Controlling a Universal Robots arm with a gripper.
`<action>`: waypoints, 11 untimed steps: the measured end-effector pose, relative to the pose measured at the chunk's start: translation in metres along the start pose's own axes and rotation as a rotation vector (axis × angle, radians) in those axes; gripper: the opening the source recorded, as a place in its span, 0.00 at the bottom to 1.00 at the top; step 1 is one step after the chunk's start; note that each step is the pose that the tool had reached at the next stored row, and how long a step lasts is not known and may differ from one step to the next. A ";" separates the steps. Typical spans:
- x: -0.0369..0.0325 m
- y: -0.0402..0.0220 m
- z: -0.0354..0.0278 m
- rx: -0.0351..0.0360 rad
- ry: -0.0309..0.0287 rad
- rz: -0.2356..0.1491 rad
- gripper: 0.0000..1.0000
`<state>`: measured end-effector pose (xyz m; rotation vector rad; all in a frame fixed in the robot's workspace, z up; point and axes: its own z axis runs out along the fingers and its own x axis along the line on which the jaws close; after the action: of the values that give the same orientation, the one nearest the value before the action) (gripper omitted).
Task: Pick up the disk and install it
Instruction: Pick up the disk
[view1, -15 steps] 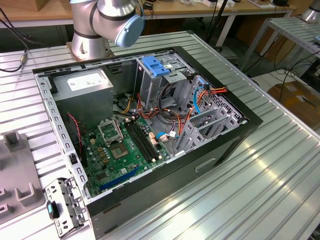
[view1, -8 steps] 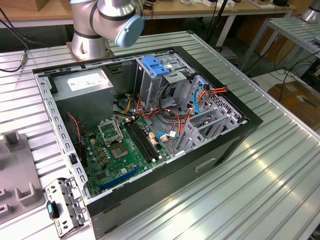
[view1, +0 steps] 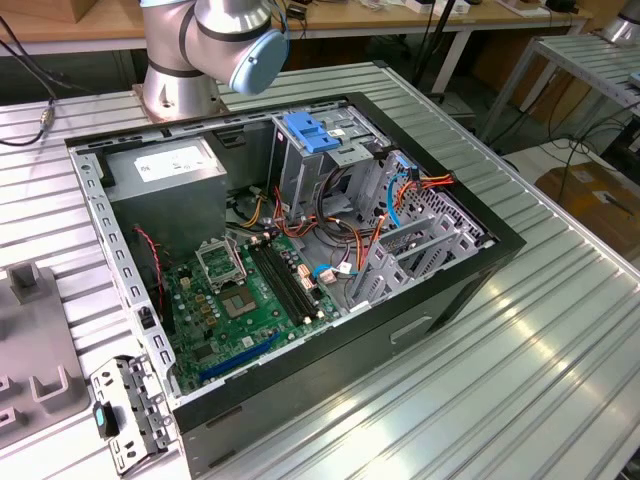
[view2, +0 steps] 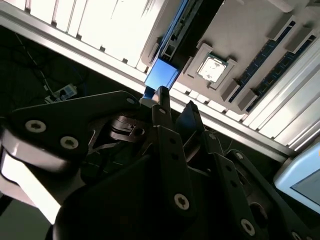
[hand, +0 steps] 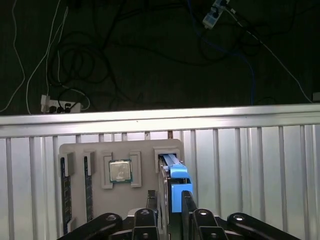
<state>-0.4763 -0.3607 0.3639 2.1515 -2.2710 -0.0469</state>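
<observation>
The disk (hand: 175, 172) stands on edge in a slot of a grey holder (hand: 145, 150), its black body edged by a bright blue rail. In both wrist views my gripper (hand: 169, 200) hangs close over the disk's upper end, open, with a narrow gap and nothing gripped. One dark fingertip (hand: 186, 199) overlaps the blue rail. In the second wrist view the blue end of the disk (view2: 161, 75) shows just beyond my gripper (view2: 175, 100). In the exterior view the open computer case (view1: 440, 300) lies on the table, with a drive cage (view1: 300, 165) under a blue bracket (view1: 315, 132).
The holder also carries a processor chip (hand: 120, 171) and memory sticks (hand: 63, 187). It lies on a ribbed aluminium table (hand: 250, 165), past whose edge cables and a power strip (hand: 60, 106) lie on the floor. The arm's base (view1: 180, 85) stands behind the case.
</observation>
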 end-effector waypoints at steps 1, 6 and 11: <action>-0.0001 -0.0007 0.0018 0.0003 -0.0004 0.010 0.33; -0.0028 -0.0068 0.0089 0.0003 -0.0009 0.031 0.34; -0.0055 -0.0088 0.0177 0.0050 -0.0012 0.028 0.47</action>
<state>-0.4678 -0.3554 0.3459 2.1218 -2.3041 -0.0424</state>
